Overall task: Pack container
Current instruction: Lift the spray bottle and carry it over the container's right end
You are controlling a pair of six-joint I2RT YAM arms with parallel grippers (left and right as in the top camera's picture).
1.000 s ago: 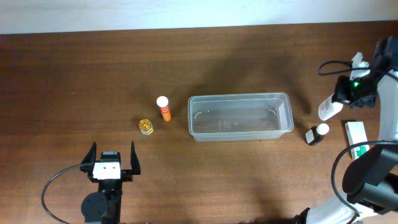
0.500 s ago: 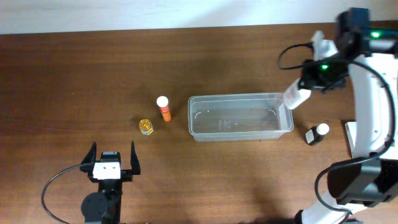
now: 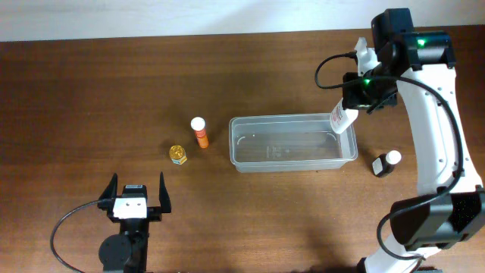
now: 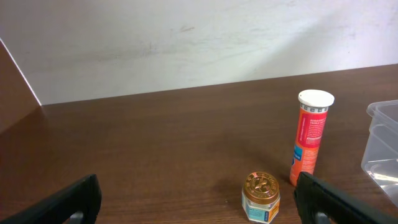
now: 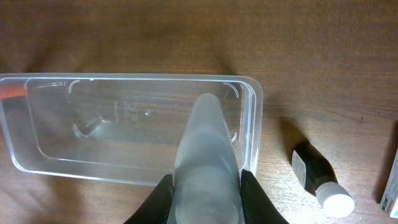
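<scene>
The clear plastic container lies at the table's middle, with nothing in it; it also shows in the right wrist view. My right gripper is shut on a white bottle, held above the container's right end. In the right wrist view the white bottle points down over that end between the fingers. My left gripper is open at the front left, holding nothing; its fingers frame a small gold-lidded jar and an orange tube.
The orange tube and gold-lidded jar stand left of the container. A dark bottle with a white cap stands right of it, also in the right wrist view. A wall runs along the table's far edge.
My right gripper has carried the white bottle from the far right to the left, to above the container's right end. The left arm has not moved.
</scene>
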